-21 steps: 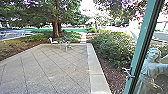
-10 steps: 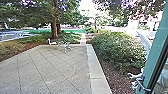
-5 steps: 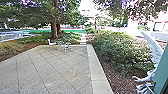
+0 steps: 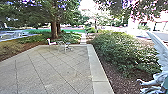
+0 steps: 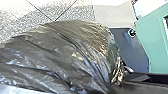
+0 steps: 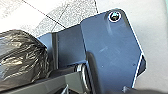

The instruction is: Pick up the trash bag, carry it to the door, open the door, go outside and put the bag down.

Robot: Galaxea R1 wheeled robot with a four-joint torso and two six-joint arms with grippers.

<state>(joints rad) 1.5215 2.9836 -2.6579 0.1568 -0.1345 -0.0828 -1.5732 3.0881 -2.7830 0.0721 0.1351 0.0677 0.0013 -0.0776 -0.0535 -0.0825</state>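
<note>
While neither wrist view settles how the jaws stand, the left set lies close to the gathered part of the bag (image 5: 62,55); whether apart, together or clamped on it, I cannot tell. Right jaws: likewise cannot tell.

Bag: thin dark plastic, glossy, translucent brown where sun catches it. Broad rounded body, skin drawn into long pleats and sharp creases. Pleats converge on a narrow end by the robot's dark bar (image 5: 147,86); the full end swells away from there, over the paving. Long axis appears to follow the main folds, from pinched end to rounded end. Contact with the ground: cannot tell.

Just beside the bag, the robot's base (image 6: 110,55), flat, blue-grey, scuffed, with clipped corners and a round fitting.

Door (image 5: 152,37): smooth green frame.

Outward: patio (image 4: 52,67), speckled, rough grain, cut by diagonal joints. Smooth pale curb (image 4: 96,67) along its right side, then brown mulch (image 4: 117,81) and a dense rounded hedge (image 4: 117,52). White statue (image 4: 160,52), feathered wing raised. Thin-legged furniture (image 4: 62,45) at the patio's far end, a tree (image 4: 54,31) behind.
</note>
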